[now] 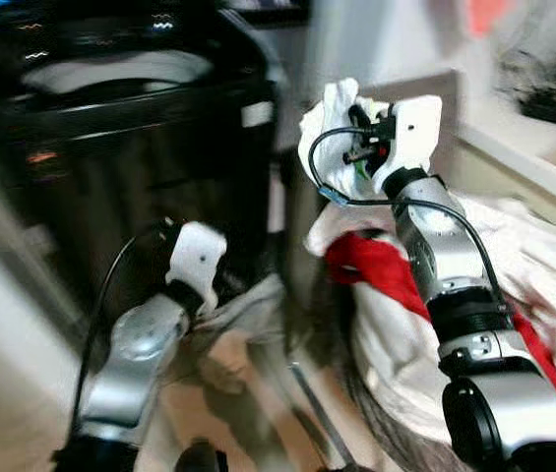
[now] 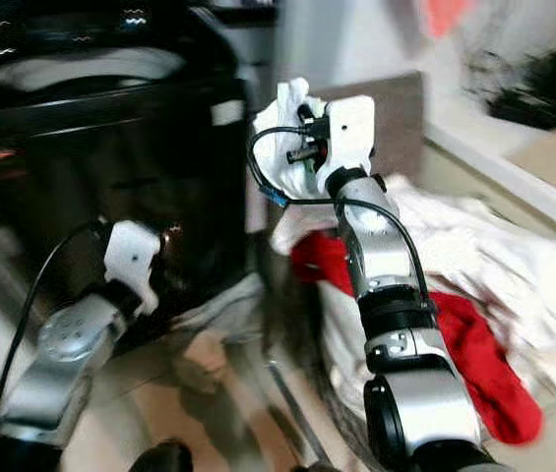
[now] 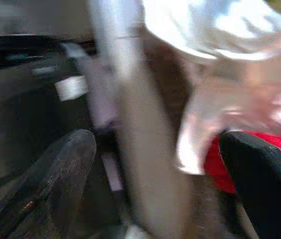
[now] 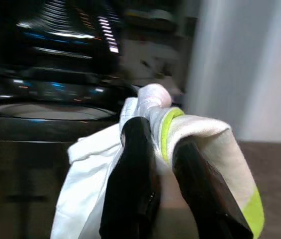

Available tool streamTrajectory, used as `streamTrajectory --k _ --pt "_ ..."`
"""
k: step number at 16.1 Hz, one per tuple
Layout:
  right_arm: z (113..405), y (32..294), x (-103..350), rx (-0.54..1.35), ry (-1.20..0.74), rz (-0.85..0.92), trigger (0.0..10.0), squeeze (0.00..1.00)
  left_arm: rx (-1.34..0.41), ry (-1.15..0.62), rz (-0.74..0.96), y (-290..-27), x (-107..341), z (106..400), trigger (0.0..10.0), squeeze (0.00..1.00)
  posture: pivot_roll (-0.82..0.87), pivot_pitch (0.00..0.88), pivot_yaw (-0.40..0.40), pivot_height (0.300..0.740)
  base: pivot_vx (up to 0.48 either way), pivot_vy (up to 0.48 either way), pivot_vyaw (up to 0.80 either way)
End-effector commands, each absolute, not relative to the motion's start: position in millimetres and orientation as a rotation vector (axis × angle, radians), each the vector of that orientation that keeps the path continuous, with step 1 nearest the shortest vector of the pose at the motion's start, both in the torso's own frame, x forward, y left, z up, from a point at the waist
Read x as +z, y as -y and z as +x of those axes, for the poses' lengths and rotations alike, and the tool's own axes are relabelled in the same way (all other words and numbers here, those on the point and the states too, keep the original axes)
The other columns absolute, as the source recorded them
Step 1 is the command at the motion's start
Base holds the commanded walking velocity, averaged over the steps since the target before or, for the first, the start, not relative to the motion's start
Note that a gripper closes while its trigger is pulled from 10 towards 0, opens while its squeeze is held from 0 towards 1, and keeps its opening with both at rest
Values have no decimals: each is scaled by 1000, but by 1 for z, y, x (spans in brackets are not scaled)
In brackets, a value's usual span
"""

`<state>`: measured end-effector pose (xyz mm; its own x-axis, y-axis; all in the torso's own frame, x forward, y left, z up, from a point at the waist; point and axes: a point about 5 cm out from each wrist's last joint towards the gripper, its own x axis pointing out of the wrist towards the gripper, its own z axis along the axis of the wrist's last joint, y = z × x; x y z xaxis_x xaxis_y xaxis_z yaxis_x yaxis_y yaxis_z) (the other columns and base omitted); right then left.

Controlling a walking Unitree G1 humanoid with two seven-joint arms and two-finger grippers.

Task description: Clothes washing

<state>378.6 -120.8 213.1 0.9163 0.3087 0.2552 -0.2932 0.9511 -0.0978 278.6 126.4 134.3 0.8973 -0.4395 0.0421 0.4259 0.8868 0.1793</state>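
Holding a white garment with a yellow-green trim (image 4: 190, 129) raised in the right end effector (image 4: 162, 149), whose two black fingers are pinched on a bunched fold of it. I judge the bunched grip leaves the rest of the cloth hanging loose during the carry. In the head views it sits up high, just right of the dark washing machine (image 1: 110, 128), near the level of the machine's top, presumably so it can clear the rim on its way to the tub. Views blurred; rig appears to be in motion.

Source pile: white laundry (image 1: 543, 265) lies heaped to the right, low, with a red garment (image 1: 376, 270) draped across it, passing behind the right forearm. More cloth, pale grey (image 1: 248, 305), lies on the floor at the machine's foot.

Left end effector (image 3: 155, 164) low and near the machine's front, fingers spread, nothing between them. I read it as standing by, clear of the carry path.

Risk: hanging cloth could snag the machine's edge.
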Motion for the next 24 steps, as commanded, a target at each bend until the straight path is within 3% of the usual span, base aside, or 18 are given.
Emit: streamTrajectory --k 1,5,9,12,14,15,17,20,22,24 --pt "381 121 225 319 306 -59 0 0 -398 84 164 -125 137 282 10000 0 -38 0 -43 732 0 0 712" --pt "380 117 218 329 285 -60 0 0 -346 85 181 -115 136 282 10000 0 -26 0 -48 732 0 0 706" --pt "378 111 199 338 231 -62 0 0 -243 63 196 -119 135 286 10000 0 -14 0 -49 732 0 -358 664" --pt "380 104 208 363 270 -86 0 0 -213 49 186 -122 134 289 10000 0 -14 0 -46 732 0 0 638" --pt "395 107 220 336 247 -189 0 0 -221 54 188 -120 135 291 10000 0 -14 0 -45 732 0 0 300" --pt "397 109 219 324 233 -194 10000 0 -220 54 189 -121 135 291 10000 0 -14 0 -45 732 0 0 0" --pt "399 107 224 321 269 -243 10000 0 -198 47 186 -125 135 292 10000 0 -11 0 -42 732 0 0 0" --pt "406 89 266 340 384 -283 10000 0 -214 49 187 -123 134 293 10000 0 -16 0 -33 732 0 0 0" --pt "415 95 301 247 438 -409 10000 0 -223 59 182 -121 136 297 10000 0 -15 0 -33 732 0 0 0" --pt "419 104 304 197 418 -412 10000 0 -226 63 182 -120 137 297 10000 0 -9 0 -41 732 0 0 0"
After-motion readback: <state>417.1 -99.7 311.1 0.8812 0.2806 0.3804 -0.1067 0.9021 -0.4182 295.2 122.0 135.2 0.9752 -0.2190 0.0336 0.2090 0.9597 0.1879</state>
